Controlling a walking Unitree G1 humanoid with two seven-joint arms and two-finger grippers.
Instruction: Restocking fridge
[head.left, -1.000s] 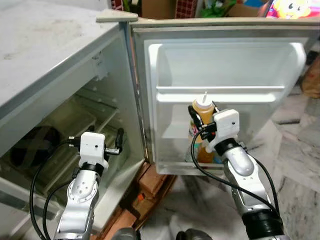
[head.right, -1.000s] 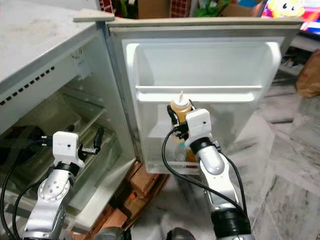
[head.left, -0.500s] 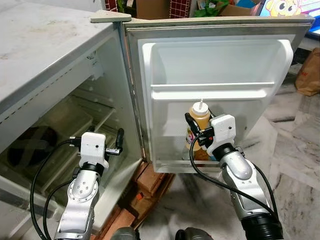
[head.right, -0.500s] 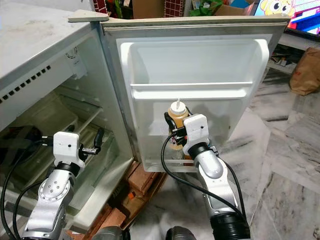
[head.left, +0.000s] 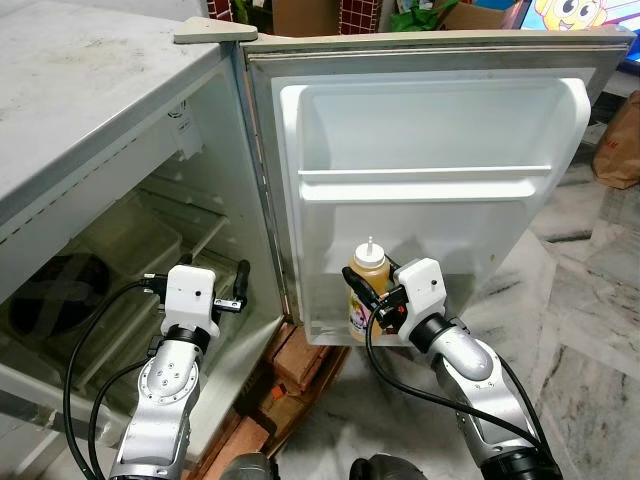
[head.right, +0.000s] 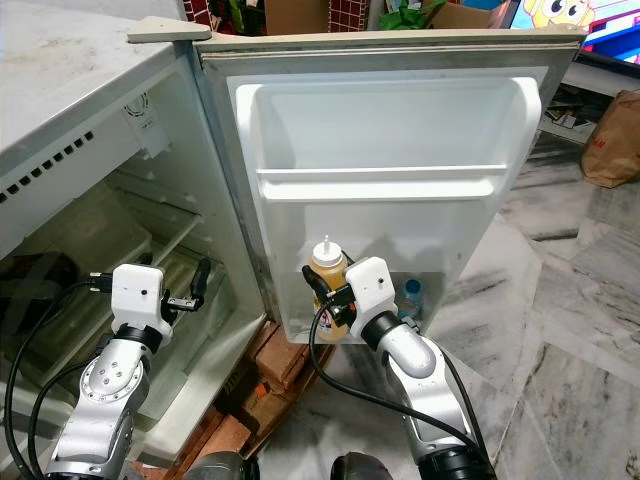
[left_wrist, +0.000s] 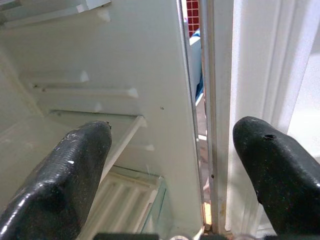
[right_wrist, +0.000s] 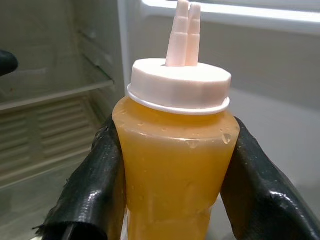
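Bottle lowered toward the door's bottom shelf.
The open fridge door (head.left: 430, 140) fills the view, marble floor (head.left: 590, 330) beyond. The right pincer (head.left: 362, 297) grips the sauce bottle (head.left: 367, 290) on both flanks, upright at the lowest door shelf. The left pincer (left_wrist: 170, 170) hangs spread wide by the fridge interior (head.left: 150, 250).

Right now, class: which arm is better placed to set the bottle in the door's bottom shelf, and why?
Right. The right gripper already clamps the bottle at the door; the left gripper is open by the cabinet.
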